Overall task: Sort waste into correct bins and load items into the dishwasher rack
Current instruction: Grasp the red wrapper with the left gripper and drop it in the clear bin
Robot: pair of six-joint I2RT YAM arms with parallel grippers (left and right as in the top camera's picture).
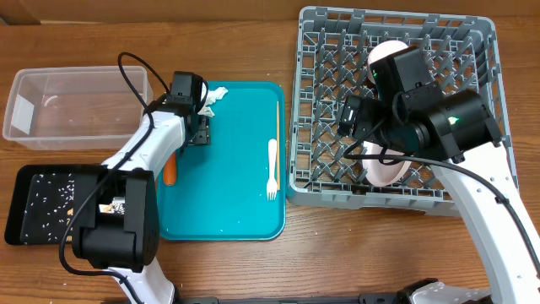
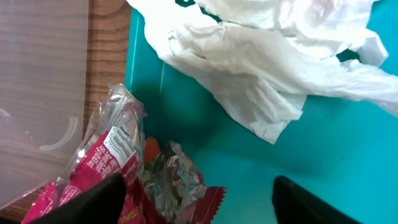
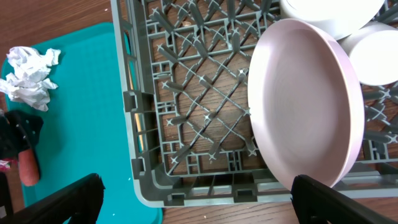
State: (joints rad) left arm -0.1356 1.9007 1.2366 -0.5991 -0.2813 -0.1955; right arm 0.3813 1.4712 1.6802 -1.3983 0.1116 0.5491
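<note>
Wooden table (image 1: 354, 253); red wrapper (image 2: 112, 165), beside white napkin (image 2: 261, 62), visible only from the wrists; left gripper (image 2: 198, 190) spread wide astride wrapper, right gripper (image 3: 198, 183) spread wide, empty

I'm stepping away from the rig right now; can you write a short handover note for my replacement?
Left gripper open over the red wrapper, near the napkin on the teal tray.
Right gripper open above the rack.
Done: pink bowl and white dishes in rack; rice scraps in black tray.
To bin: wrapper, napkin, carrot.
To rack: fork, chopstick.
</note>
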